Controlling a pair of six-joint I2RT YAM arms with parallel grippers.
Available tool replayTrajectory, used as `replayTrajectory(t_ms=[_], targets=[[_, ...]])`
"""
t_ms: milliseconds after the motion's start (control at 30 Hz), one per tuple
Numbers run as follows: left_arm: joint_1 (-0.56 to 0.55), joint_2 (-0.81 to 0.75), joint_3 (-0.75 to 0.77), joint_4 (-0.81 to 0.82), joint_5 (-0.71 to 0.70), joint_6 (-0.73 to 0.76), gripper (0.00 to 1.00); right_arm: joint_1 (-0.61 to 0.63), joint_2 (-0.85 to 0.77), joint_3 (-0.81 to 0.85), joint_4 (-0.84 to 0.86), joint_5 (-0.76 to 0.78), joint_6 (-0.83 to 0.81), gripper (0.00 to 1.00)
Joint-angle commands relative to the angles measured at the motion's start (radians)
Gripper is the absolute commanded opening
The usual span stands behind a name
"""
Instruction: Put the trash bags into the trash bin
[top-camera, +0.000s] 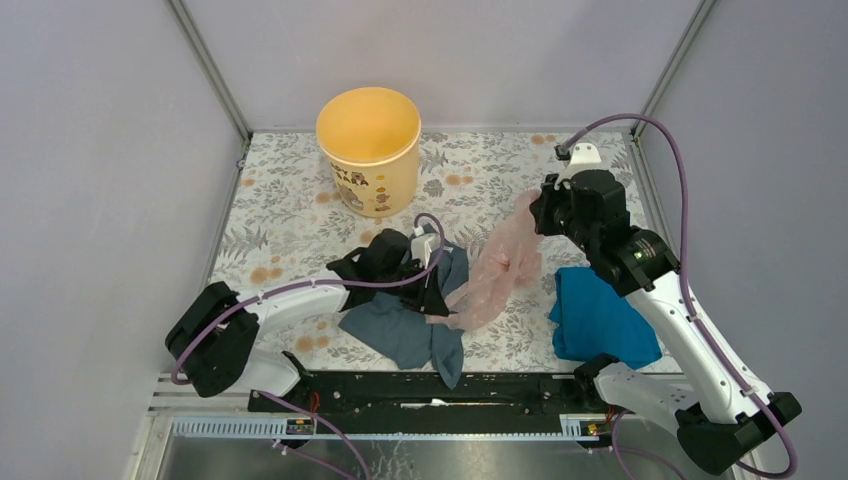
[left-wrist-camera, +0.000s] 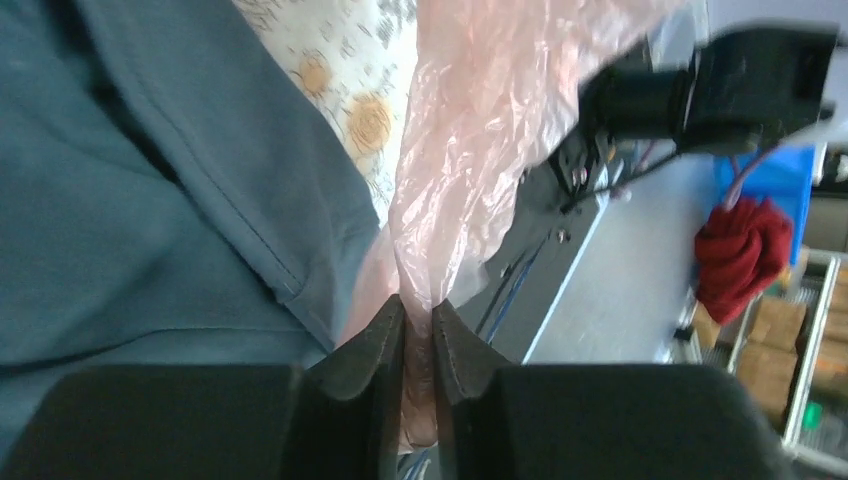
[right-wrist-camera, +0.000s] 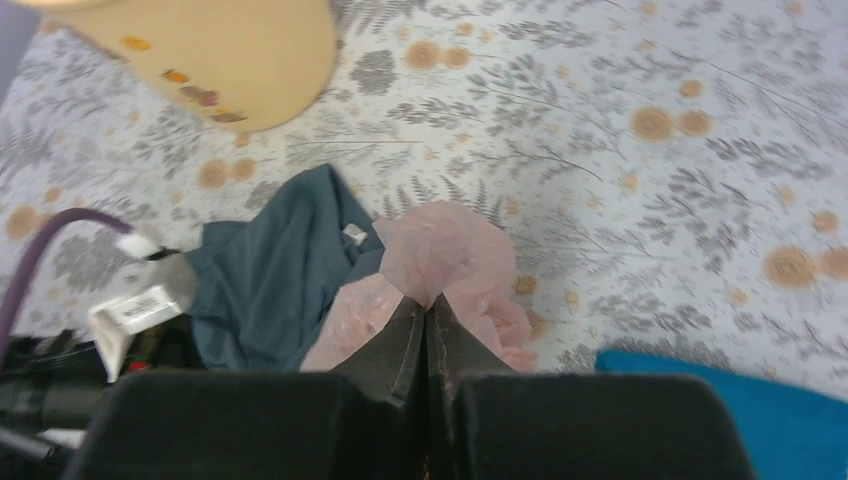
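The pale pink trash bag (top-camera: 503, 264) hangs stretched between my two grippers over the table's middle. My left gripper (top-camera: 441, 296) is shut on its lower end; in the left wrist view the film (left-wrist-camera: 480, 120) runs up from the closed gripper (left-wrist-camera: 418, 305). My right gripper (top-camera: 541, 212) is shut on its upper end; in the right wrist view the bag (right-wrist-camera: 445, 250) bunches at the closed gripper (right-wrist-camera: 428, 303). The yellow-orange trash bin (top-camera: 369, 150) stands upright and open at the back, left of centre, and its cream side shows in the right wrist view (right-wrist-camera: 230, 60).
A grey-blue cloth (top-camera: 415, 325) lies under my left gripper near the front edge. A bright blue cloth (top-camera: 600, 318) lies at the right front beside the right arm. Grey walls close the table at the back and sides.
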Motion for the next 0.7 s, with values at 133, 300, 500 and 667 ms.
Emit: replayTrajectory(t_ms=[133,300,500,667], targets=[[0.002,0.026,0.334,-0.266,-0.476,-0.034,0.00,-0.002,-0.065,-0.109,-0.056,0.392,0.211,0.00],[-0.004,0.137,0.512,-0.266,-0.589,-0.116,0.00,-0.095,0.005,-0.132,-0.042,0.346,0.266,0.00],[0.081,0.438,0.941,-0.417,-0.582,-0.210,0.00,-0.373,0.307,0.044,-0.010,0.073,0.307,0.00],[-0.025,0.446,1.533,-0.365,-0.762,0.177,0.00,-0.429,0.465,0.804,-0.169,-0.090,0.096,0.00]])
